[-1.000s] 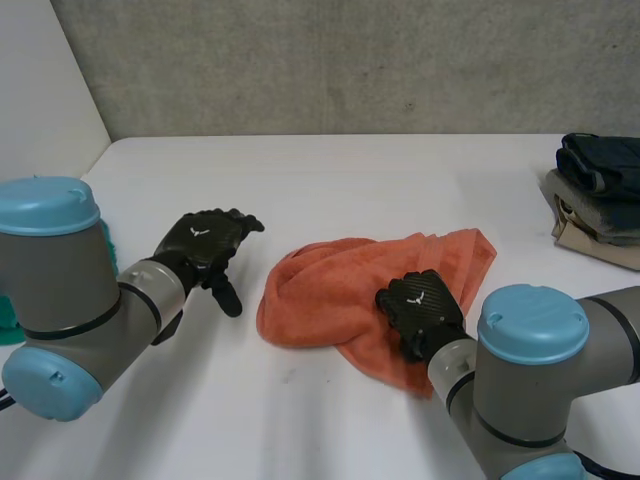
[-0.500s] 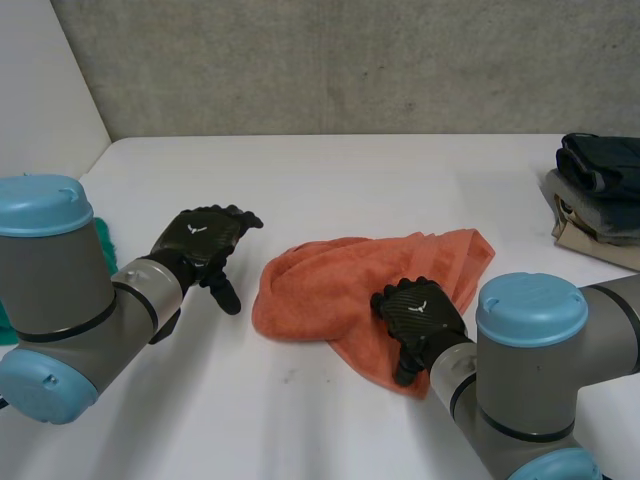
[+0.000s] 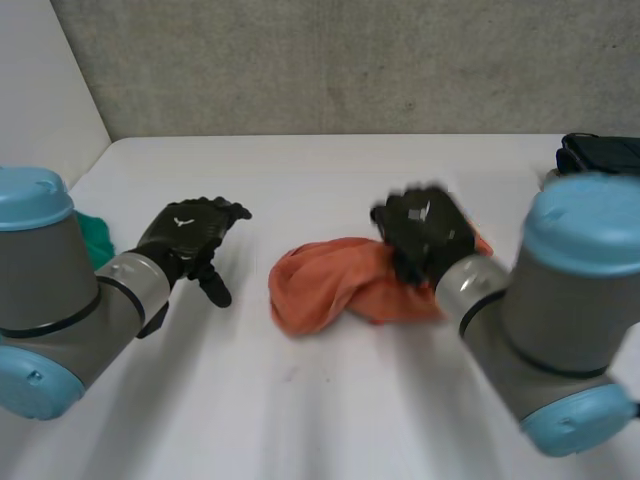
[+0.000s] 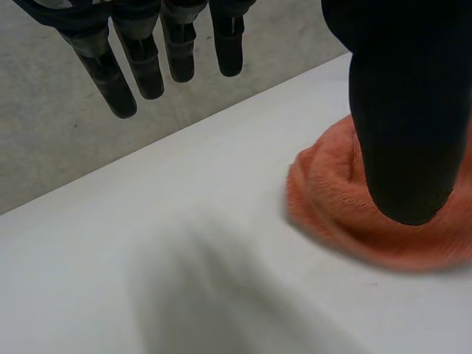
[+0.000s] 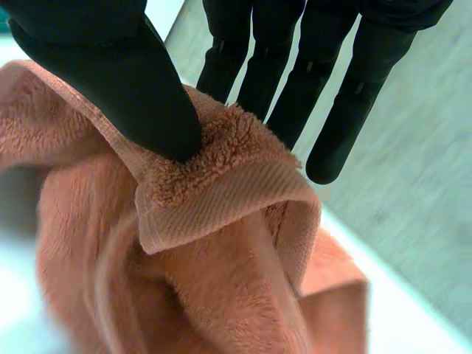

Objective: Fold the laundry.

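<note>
A white table (image 3: 300,175) stands before a grey concrete wall (image 3: 350,60), with two robot arms reaching in from the near side. An orange towel (image 3: 330,290) lies bunched in a soft heap near the middle of the table, closer to the robot's right arm. The right hand (image 3: 425,228) is at the towel's right end, above the heap. Its wrist view shows the thumb pressing a hemmed corner of the towel against the straight fingers – a firm pinch – while the cloth hangs down from the corner in loose folds. The left hand (image 3: 188,232) hovers over bare table, well apart from the towel on its left side. Its fingers are straight and slightly spread, its thumb sticks out, and it holds nothing. From the left wrist camera the rounded end of the orange heap sits beyond the thumb, not touching it. A green cloth (image 3: 97,240) peeks out at the table's left edge, partly hidden behind the left arm. At the far right – behind the right arm's blue cap – lies a dark pile of clothing (image 3: 600,152).
</note>
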You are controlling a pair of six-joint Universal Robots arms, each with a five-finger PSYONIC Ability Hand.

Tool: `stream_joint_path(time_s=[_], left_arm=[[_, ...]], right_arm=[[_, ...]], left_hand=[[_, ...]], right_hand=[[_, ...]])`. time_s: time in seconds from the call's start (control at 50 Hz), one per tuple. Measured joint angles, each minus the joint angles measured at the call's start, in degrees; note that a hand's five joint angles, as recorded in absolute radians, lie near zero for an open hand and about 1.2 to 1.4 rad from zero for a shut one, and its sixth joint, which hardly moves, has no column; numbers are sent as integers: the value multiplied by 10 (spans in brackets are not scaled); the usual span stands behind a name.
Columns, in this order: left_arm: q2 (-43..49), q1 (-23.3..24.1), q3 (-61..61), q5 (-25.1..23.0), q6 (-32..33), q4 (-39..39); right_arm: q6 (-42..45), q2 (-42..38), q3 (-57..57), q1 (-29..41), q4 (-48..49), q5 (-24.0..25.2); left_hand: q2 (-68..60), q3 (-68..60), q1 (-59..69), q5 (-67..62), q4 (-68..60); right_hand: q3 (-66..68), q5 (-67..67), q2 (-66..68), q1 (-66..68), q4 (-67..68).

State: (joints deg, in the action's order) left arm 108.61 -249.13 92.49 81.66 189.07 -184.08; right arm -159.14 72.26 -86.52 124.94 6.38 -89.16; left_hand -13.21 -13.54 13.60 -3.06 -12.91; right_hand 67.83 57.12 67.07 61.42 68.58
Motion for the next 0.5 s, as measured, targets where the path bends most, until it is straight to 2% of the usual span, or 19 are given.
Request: stream_joint_path(time_s=[0.1,0.2,0.3,0.44,0.5], left_arm=[[3,-16,7,-14,-1,-1],[24,-13,4,-57,-25,-5],[66,10,-29,-95,-100,-14],[134,50,-107,-111,-238,-18],[157,62,-140,-110,-288,-22]], right_arm=[[19,70,52,2,-59,22],[20,106,94,6,-91,36],[17,134,115,8,-105,38],[9,148,119,8,-113,36],[-1,152,117,6,-118,36]], left_hand=[[2,2,-1,0,1],[2,2,-1,0,1],[2,2,-1,0,1],[1,1,1,-2,0],[-76,-72,78,-74,-74]], right_hand=[[0,6,5,6,0],[0,6,5,6,0],[0,6,5,10,0],[0,6,5,23,0],[0,6,5,23,0]])
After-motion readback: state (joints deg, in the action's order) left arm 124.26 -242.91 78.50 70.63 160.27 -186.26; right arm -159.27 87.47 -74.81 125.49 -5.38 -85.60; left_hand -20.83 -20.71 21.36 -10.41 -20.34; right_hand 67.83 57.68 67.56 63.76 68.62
